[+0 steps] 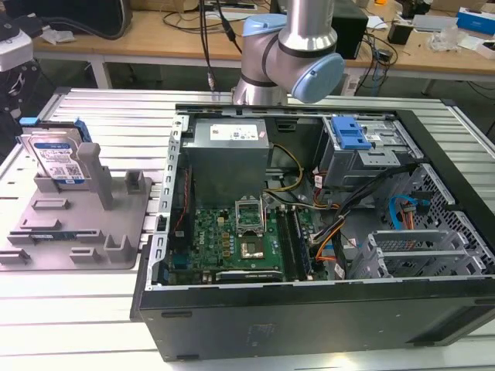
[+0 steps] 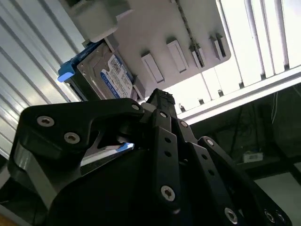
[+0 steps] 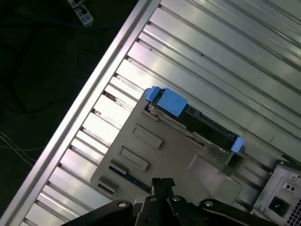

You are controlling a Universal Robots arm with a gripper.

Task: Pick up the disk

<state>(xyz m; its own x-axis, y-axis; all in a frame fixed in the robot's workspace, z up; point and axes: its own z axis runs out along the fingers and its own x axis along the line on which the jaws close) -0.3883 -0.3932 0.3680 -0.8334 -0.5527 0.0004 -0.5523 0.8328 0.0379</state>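
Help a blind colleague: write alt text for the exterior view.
A hard drive stands on edge in a grey slotted holder tray at the exterior view's left, on a ribbed metal table. An open computer case lies beside it, with the robot arm behind.

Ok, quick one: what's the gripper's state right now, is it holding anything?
Gripper: jaws closed, holding nothing. The disk stands untouched in the grey holder.
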